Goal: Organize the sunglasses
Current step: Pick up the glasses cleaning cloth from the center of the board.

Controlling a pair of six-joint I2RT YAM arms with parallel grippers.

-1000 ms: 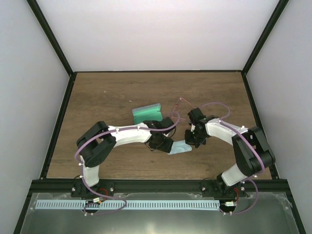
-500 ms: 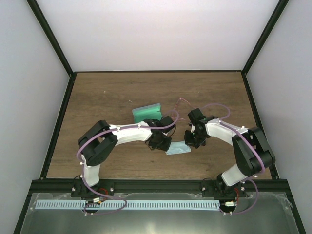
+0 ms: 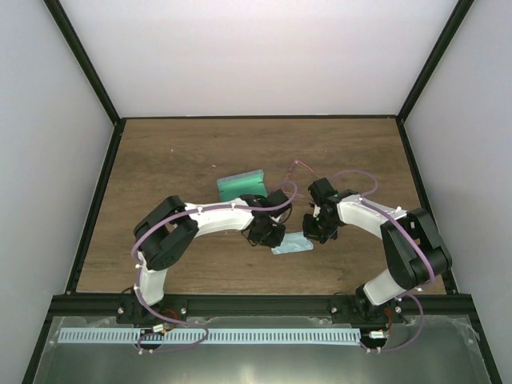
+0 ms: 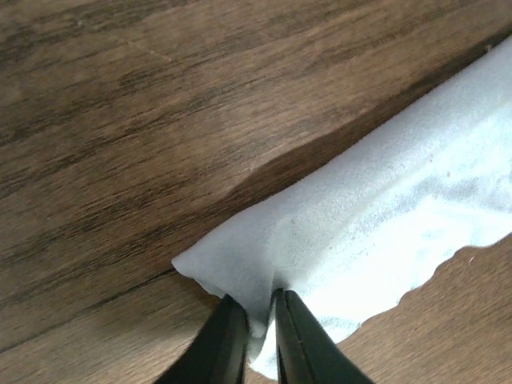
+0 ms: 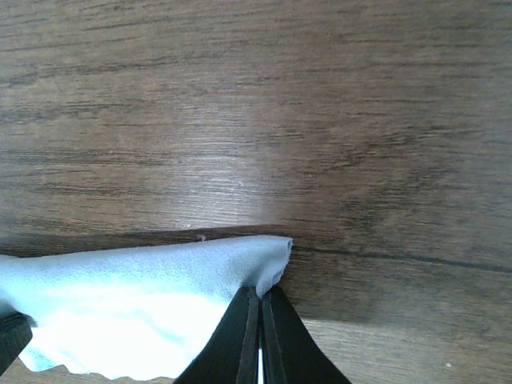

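Note:
A soft light-blue cloth (image 3: 292,245) lies on the wooden table between my two grippers. My left gripper (image 4: 258,308) is shut on a raised fold at one corner of the cloth (image 4: 384,216). My right gripper (image 5: 260,294) is shut on the opposite corner of the cloth (image 5: 144,296), its jaws pressed together. In the top view the left gripper (image 3: 272,238) and right gripper (image 3: 314,234) sit at the cloth's two ends. Part of the sunglasses (image 3: 298,166), a thin pinkish frame, shows just behind the arms; the rest is hidden.
A teal-green oblong case (image 3: 240,186) lies behind the left wrist, touching distance from the forearm. Black frame rails (image 3: 100,200) border the table on the left, right and near sides.
The left gripper slid right to the cloth's left end and its jaws closed on that corner. The right gripper stayed shut on its corner without moving.

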